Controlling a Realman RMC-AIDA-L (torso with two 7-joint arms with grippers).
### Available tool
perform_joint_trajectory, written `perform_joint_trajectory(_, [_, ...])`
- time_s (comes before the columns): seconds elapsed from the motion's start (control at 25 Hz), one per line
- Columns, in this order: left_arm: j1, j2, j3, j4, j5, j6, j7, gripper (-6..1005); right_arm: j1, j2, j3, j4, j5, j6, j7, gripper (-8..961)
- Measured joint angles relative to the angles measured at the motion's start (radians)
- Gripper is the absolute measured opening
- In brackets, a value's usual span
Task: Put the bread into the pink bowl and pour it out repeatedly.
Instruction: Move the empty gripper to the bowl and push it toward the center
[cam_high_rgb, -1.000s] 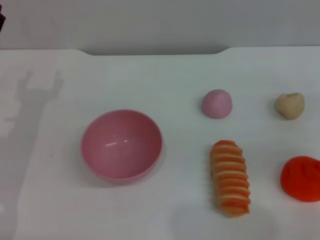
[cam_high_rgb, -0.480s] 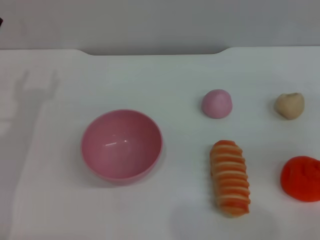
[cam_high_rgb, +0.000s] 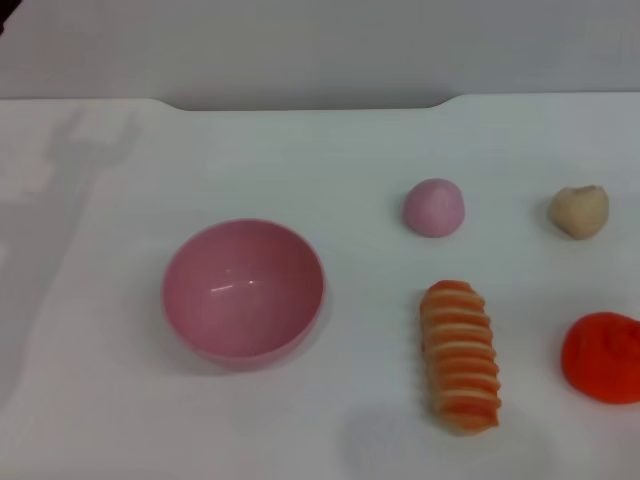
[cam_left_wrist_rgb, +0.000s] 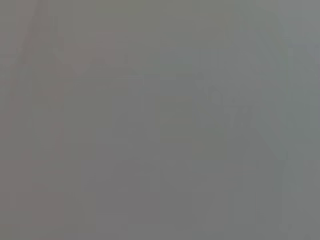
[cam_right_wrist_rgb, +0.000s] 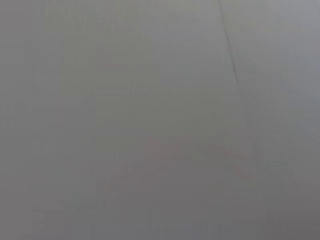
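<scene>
Nearest to me on the white table (cam_high_rgb: 120, 420) lies the bread (cam_high_rgb: 460, 357), a long loaf with orange and cream ridges across its top, its length running away from me, off to my right of centre and touching nothing. I judge it to be a light toy, foam or soft plastic, likely to give a little under pressure and unlikely to break; the ridges should offer my pads some bite, so I would take it across its narrow width at the middle, fingers on the two long flanks, so that it hangs level and does not swing. Just beside it to the right, partly cut by the edge of the head view, sits a red-orange lump (cam_high_rgb: 602, 357). To my left of the loaf, well apart from it, stands the pink bowl (cam_high_rgb: 243, 290), upright, mouth up and empty, glossy and probably light and slippery, so a dropped loaf could nudge it and tipping it later calls for a firm hold on the rim. Farther back are a small pink dome (cam_high_rgb: 434, 207) and a beige lump (cam_high_rgb: 579, 211), both clear of my path. Neither my left gripper nor my right gripper appears in the head view, and both wrist views show only a plain grey blank, so though the left is open and the right partly open, I cannot tell whether either holds anything
</scene>
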Motion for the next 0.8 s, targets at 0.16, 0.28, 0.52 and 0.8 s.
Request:
perform_joint_trajectory(0.16, [0.040, 0.046, 0.015, 0.237, 0.204, -0.202, -0.214, 815, 0.000, 0.000, 0.001, 0.009, 0.000, 0.011, -0.004, 647])
perform_joint_trajectory(0.28, [0.081, 0.077, 0.041, 0.401, 0.343, -0.300, -0.366, 815, -0.004, -0.001, 0.002, 0.010, 0.000, 0.026, -0.006, 647])
perform_joint_trajectory(0.52, [0.132, 0.134, 0.094, 0.539, 0.454, -0.305, -0.570, 814, -0.008, -0.005, -0.004, 0.011, 0.000, 0.040, -0.007, 646])
perform_joint_trajectory(0.8, [0.101, 0.167, 0.054, 0.444, 0.721, -0.024, -0.959, 813, -0.009, -0.023, -0.008, 0.011, -0.021, 0.043, -0.002, 647])
